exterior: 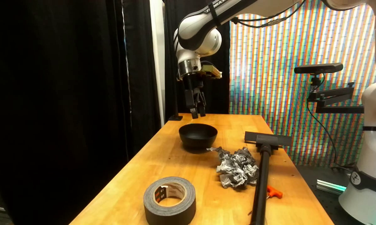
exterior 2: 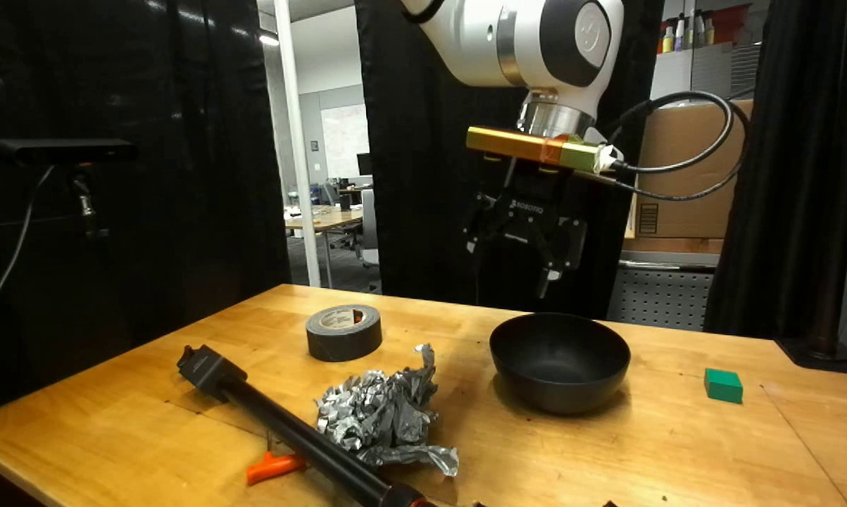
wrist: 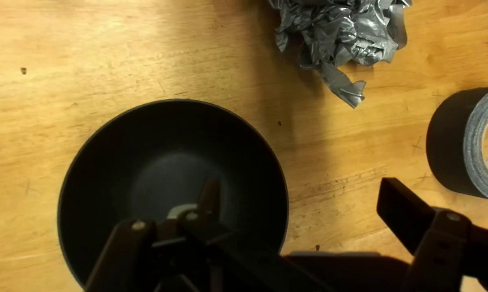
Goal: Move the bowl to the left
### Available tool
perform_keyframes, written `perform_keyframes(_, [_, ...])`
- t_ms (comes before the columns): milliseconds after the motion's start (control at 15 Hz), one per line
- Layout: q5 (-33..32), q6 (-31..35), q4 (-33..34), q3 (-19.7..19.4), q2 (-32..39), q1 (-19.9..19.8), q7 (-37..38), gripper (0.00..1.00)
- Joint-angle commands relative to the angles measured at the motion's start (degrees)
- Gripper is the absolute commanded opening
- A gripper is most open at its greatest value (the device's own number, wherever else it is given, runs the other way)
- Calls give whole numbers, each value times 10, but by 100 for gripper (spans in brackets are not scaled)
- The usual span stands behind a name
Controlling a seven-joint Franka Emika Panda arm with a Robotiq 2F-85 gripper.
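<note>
None of the move seems done to me: my gripper (exterior 2: pixel 508 265) hangs, spread and empty, above the black bowl (exterior 2: pixel 560 370), which sits upright on the worktop (exterior 2: pixel 676 443), near but apart from the crumpled silvery lump (exterior 2: pixel 381 415), so grasp, leftward shift and release lie ahead.

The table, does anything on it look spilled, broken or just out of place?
The crumpled silver lump beside the black pole looks odd, wadded up like scrap. The bowl sits upright, and I see no spill on the table.
</note>
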Motion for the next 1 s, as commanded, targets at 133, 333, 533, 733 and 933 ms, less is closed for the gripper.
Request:
perform_keyframes(133, [7, 11, -4, 15, 28, 14, 23, 100])
perform_keyframes(333, [17, 17, -7, 23, 40, 15, 20, 100])
perform_keyframes(533, [35, 21, -11, 26, 49, 9, 11, 100])
perform_keyframes(733, [58, 23, -16, 25, 56, 1, -1, 100])
perform_keyframes(933, [76, 30, -19, 22, 66, -8, -8, 100])
